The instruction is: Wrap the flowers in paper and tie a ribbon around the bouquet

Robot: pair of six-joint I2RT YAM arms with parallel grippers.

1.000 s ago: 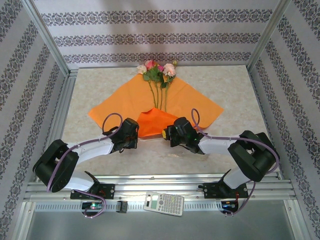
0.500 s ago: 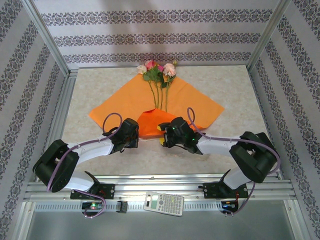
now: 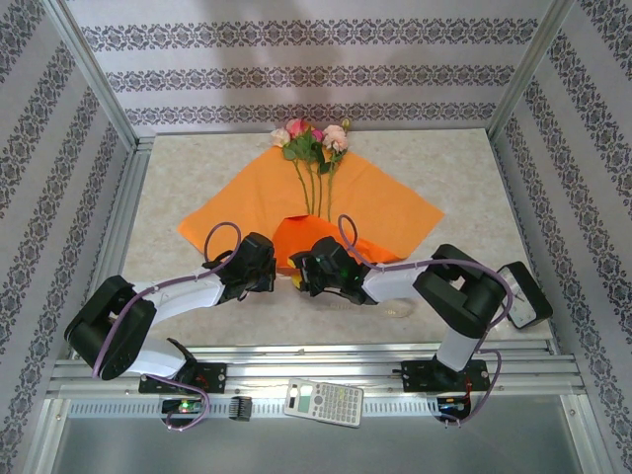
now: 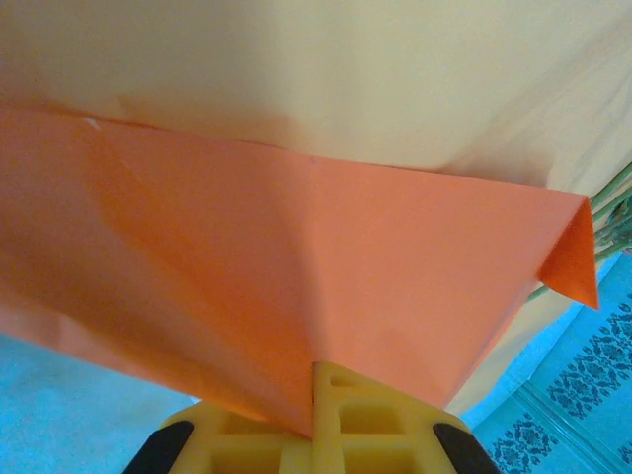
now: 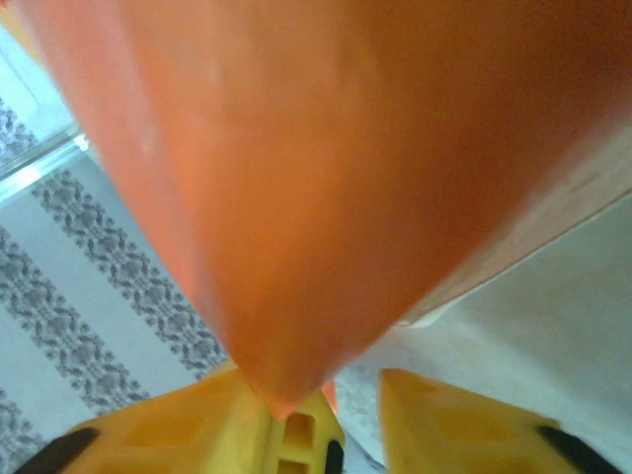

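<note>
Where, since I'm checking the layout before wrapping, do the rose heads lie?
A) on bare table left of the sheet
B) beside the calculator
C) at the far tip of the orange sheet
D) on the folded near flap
C: the flowers have their heads at the far tip of the paper, with the stems running over the sheet toward the arms.

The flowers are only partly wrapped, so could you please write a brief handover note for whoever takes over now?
Left gripper: shut on the paper's lifted near fold.
Right gripper: looks open, paper resting against one finger.
Flowers: lying on the paper, heads past its far corner.
Done: near corner folded up over the stem ends.
Left: wrap the sides in, tie the ribbon.
</note>
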